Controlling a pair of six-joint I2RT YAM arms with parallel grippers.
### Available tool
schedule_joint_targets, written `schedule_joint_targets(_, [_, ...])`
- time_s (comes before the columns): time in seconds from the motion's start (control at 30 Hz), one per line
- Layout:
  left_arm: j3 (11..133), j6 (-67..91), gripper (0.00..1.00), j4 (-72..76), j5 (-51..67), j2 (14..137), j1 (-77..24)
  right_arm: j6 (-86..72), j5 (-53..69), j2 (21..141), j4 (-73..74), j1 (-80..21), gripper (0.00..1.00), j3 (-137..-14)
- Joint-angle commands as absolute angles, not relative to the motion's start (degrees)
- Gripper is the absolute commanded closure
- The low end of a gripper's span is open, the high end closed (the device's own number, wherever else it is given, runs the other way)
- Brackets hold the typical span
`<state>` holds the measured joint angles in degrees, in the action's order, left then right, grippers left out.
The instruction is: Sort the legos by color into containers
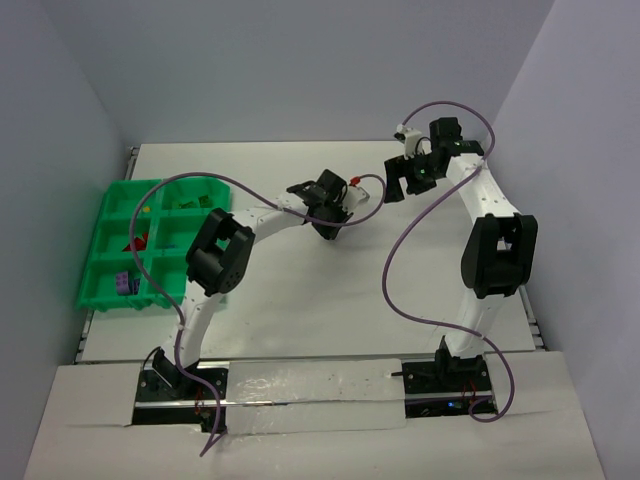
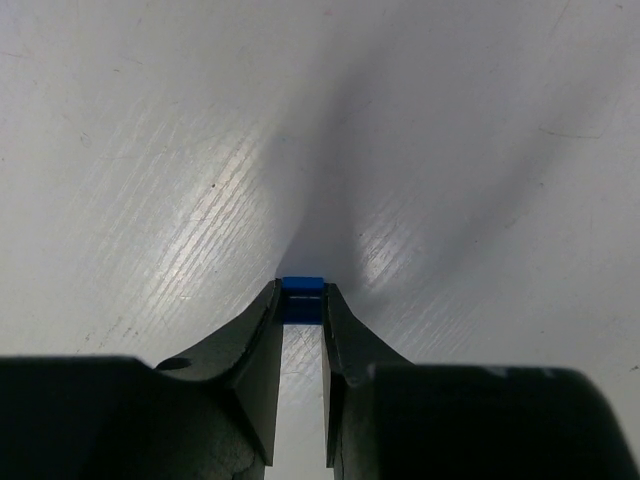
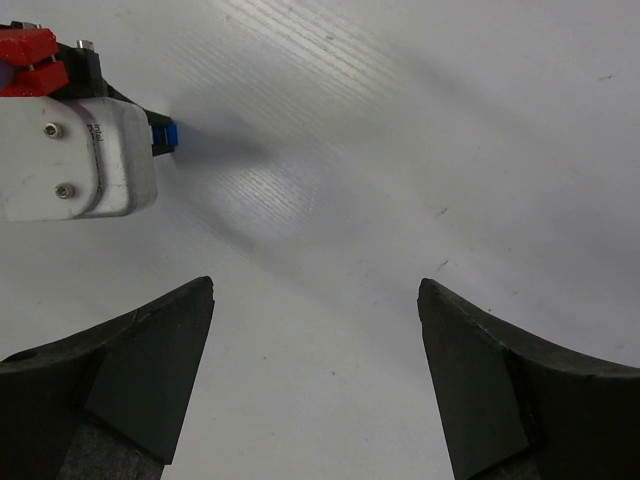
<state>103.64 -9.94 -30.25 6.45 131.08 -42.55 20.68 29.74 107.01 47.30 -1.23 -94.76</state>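
Note:
My left gripper (image 2: 301,306) is shut on a small blue lego (image 2: 302,286), pinched at the fingertips just above the white table. In the top view this gripper (image 1: 328,230) is over the table's middle, well right of the green tray (image 1: 100,262). The right wrist view shows the blue lego (image 3: 167,134) at the tip of the left gripper (image 3: 158,137). My right gripper (image 3: 315,285) is open and empty over bare table; in the top view it (image 1: 400,180) is right of the left gripper. The tray's compartments hold purple (image 1: 122,284), red (image 1: 135,243) and green (image 1: 185,203) legos.
The white table (image 1: 300,320) has walls behind and on both sides. The tray lies against the table's left edge. Purple cables (image 1: 400,260) loop over both arms. No loose legos show on the table surface.

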Motion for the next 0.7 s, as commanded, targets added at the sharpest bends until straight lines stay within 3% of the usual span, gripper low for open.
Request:
schedule_joint_targets(0.0, [99.92,-11.44,0.93,-33.00,10.11,126.30,-41.42,20.00,31.82,107.05,47.65,-0.87,0.11,-97.56])
schedule_joint_targets(0.3, [86.27,-16.09,1.00,-31.94,25.28,102.98,-33.24,19.24,34.17,104.46,45.03,-1.31,0.11,-93.94])
schedule_joint_targets(0.67, [75.88,-22.30,1.00,-49.52,32.00,82.48,-12.98,18.02,35.50,103.97,43.33,-3.07,0.11,-90.62])
